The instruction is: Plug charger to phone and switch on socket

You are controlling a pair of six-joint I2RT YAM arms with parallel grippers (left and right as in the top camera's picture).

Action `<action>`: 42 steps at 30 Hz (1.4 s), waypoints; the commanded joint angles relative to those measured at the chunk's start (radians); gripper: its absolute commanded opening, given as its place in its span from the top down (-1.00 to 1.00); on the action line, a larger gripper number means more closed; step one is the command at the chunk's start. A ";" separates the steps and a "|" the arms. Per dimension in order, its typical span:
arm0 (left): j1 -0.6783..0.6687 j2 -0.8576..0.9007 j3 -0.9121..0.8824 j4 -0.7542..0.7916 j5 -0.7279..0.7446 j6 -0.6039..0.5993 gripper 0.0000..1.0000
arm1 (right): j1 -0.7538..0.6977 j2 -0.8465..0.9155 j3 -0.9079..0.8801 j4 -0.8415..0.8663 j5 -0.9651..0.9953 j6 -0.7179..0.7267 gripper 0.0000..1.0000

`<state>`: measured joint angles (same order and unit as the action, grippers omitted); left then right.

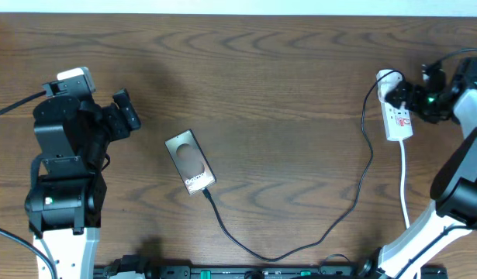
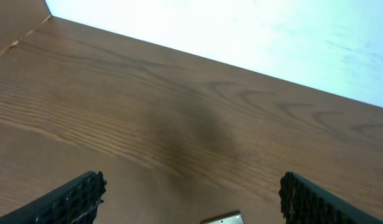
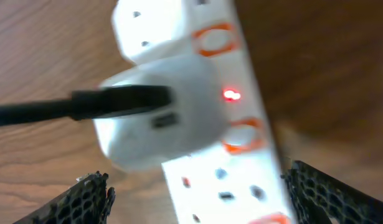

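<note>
While the phone (image 1: pixel 190 161) lies mid-table, I read "Galaxy" in white on it; the charger (image 1: pixel 300 246) meets its near end. Right gripper (image 3: pixel 194 193), jaws spread and empty, hangs over the socket (image 3: pixel 241 124), whose red lamp (image 3: pixel 230 95) is lit. Left gripper (image 2: pixel 191 202) is spread wide, holding nothing.

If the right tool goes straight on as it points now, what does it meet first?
Probably the white charger plug sitting in the socket, straight ahead of the right tool; depth is unclear.

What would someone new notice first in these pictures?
The phone lies mid-table, with the black charger curving from its lower end toward the right. At the right edge, a red light glows on the white socket, beside a white plug, with the right hand open over it.
</note>
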<state>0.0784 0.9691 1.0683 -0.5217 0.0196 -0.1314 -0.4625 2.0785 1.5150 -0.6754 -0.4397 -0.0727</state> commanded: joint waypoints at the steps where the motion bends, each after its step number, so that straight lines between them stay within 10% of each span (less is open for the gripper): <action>1: 0.006 -0.011 0.021 -0.001 -0.005 -0.005 -0.83 | -0.035 -0.088 0.076 -0.058 0.081 0.004 -0.80; 19: 0.006 -0.010 0.020 -0.157 -0.005 -0.005 -0.83 | -0.040 -0.520 0.122 -0.385 0.130 0.068 -0.98; 42: 0.006 -0.010 0.020 -0.268 -0.006 -0.005 -0.96 | -0.041 -0.539 0.120 -0.395 0.124 0.079 -0.99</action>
<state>0.0784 0.9676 1.0683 -0.7864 0.0196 -0.1341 -0.5064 1.5433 1.6230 -1.0672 -0.3141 -0.0071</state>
